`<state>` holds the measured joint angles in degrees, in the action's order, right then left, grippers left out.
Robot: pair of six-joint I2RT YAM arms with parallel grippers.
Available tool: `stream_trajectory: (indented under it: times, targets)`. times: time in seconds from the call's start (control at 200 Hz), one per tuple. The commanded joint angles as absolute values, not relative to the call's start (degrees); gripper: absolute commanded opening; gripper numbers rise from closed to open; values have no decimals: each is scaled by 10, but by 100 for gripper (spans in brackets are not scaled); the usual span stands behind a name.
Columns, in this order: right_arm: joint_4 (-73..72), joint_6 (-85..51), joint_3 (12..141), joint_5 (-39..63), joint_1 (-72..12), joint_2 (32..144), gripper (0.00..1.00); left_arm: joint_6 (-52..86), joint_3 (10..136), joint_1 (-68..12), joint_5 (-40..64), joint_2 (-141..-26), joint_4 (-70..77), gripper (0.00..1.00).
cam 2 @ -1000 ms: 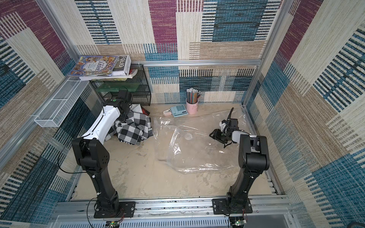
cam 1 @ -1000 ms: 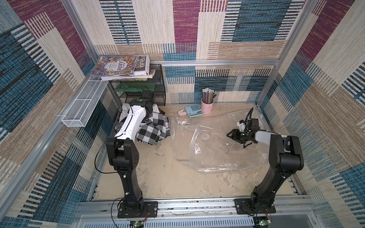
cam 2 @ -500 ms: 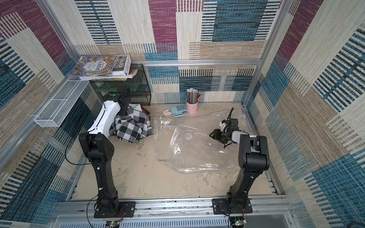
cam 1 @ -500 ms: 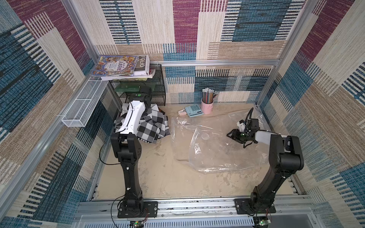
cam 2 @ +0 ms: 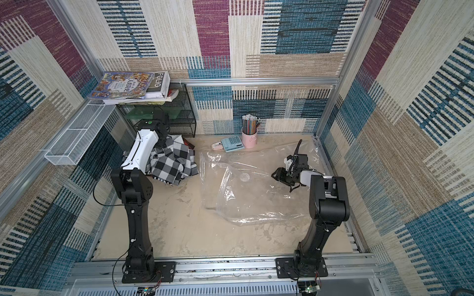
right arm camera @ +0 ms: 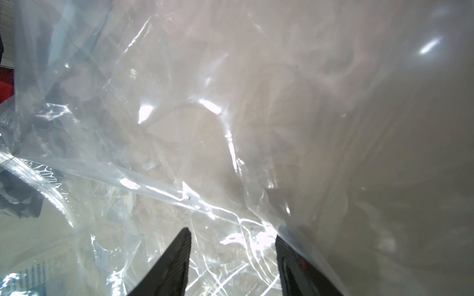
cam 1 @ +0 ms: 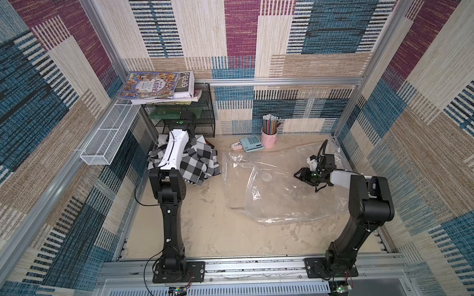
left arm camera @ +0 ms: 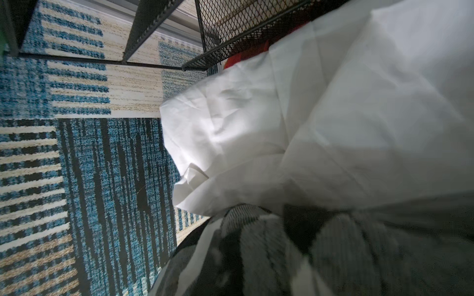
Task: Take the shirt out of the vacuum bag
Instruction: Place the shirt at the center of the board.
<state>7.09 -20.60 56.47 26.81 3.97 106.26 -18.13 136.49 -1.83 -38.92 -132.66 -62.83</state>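
Note:
The black-and-white checked shirt (cam 1: 198,164) (cam 2: 173,164) lies heaped at the far left of the table, fully clear of the vacuum bag. My left arm reaches over it toward the black rack. Its jaws are hidden in both top views. In the left wrist view checked cloth (left arm camera: 333,256) covers them and the shirt's white inside (left arm camera: 333,115) hangs in front. The vacuum bag (cam 1: 279,194) (cam 2: 256,200) lies flat and crinkled with its round valve (cam 1: 267,176) facing up. My right gripper (cam 1: 300,175) (right arm camera: 232,239) rests low on the bag's right part, open, with plastic film between and over its fingers.
A black mesh rack (cam 1: 200,120) with books (cam 1: 156,85) on top stands at the back left, just behind my left wrist. A white wire basket (cam 1: 110,138) hangs on the left wall. A pink pencil cup (cam 1: 269,134), a calculator (cam 1: 252,143) and a small pink case (cam 1: 236,146) line the back.
My left arm has drawn back toward the rack and stands more upright, pulling the shirt a little further left. The right arm and the bag have not moved.

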Motion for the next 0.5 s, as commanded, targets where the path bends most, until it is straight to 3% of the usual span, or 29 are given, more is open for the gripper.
stream_trajectory:
  times: [0.0, 0.15, 0.416, 0.491]
  targets:
    - [243, -209, 543, 155, 35, 1082, 57, -167, 1370, -15, -380, -1337, -608, 0]
    - [244, -209, 541, 155, 33, 1077, 57, -153, 1377, -14, -384, -1358, -608, 10]
    - [247, -213, 541, 159, 29, 1066, 57, -133, 1378, -13, -377, -1360, -608, 81]
    - [247, -214, 543, 165, 28, 1060, 58, -127, 1382, -11, -376, -1353, -608, 94]
